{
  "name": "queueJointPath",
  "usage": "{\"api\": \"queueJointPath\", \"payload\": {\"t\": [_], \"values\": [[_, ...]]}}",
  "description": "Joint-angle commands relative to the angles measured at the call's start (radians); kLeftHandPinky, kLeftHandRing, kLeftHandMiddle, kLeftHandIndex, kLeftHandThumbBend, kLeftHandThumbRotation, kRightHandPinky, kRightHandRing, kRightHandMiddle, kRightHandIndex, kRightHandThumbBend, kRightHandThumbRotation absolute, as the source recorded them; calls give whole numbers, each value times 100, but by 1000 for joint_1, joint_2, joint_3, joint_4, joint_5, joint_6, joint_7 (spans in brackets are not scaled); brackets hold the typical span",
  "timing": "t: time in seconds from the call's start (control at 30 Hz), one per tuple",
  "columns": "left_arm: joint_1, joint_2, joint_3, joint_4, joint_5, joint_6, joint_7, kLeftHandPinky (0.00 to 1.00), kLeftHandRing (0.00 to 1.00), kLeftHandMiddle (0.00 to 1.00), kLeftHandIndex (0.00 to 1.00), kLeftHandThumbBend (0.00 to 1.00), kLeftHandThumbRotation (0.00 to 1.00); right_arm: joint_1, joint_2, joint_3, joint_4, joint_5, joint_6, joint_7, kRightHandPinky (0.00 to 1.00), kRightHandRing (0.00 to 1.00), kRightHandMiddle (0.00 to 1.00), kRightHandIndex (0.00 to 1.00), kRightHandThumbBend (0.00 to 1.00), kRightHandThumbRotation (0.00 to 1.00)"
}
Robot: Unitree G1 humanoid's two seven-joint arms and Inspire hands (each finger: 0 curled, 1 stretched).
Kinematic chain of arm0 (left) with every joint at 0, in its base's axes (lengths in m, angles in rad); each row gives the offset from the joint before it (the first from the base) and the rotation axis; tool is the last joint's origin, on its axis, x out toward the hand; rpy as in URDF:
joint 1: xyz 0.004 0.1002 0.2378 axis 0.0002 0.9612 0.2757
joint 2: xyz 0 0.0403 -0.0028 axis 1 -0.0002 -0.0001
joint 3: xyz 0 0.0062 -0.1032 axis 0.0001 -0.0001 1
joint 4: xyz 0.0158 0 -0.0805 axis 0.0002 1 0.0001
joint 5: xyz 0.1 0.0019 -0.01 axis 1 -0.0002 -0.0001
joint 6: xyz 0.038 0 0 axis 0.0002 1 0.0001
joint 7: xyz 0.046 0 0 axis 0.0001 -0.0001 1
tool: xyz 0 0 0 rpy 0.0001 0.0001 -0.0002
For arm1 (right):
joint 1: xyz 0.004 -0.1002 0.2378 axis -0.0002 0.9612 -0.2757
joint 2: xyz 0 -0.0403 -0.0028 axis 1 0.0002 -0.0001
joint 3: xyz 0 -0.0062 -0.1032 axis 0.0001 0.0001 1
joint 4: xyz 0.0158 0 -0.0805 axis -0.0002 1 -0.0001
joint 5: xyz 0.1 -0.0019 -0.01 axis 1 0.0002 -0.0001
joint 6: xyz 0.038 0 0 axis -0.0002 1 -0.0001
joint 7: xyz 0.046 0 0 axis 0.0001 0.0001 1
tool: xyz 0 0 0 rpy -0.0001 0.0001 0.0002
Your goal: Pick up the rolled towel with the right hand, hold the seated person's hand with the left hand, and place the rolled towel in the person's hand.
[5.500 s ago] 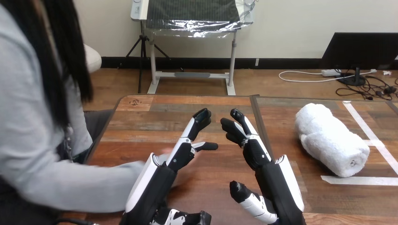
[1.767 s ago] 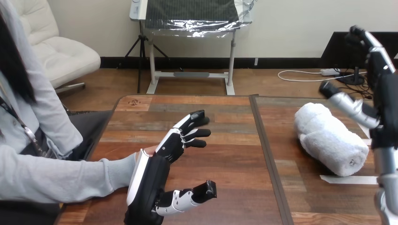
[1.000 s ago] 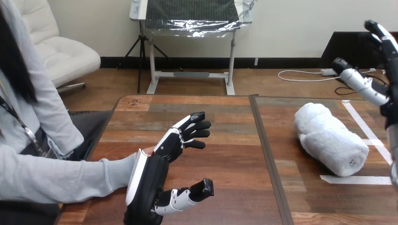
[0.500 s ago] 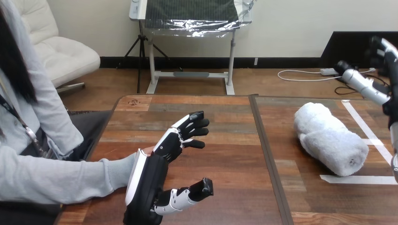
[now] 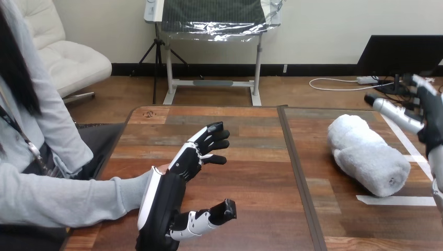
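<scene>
One rolled towel (image 5: 368, 156) lies on the right half of the wooden table (image 5: 251, 178). The right hand (image 5: 431, 123) is raised just to its right, apart from it, thumb and fingers spread wide. At the near left, the left hand (image 5: 170, 201) stands on edge with its fingers loosely open. It is beside the one person's hand (image 5: 163, 168), which is mostly hidden behind it.
</scene>
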Motion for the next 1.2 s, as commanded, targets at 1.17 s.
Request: {"api": "queueJointPath", "payload": {"t": [1.17], "values": [[6,-10,-7,-93,-21,-44,-16,66,79,82,84,100,74,-61,36,51,35,-11,173,152,71,81,84,97,90,64]]}}
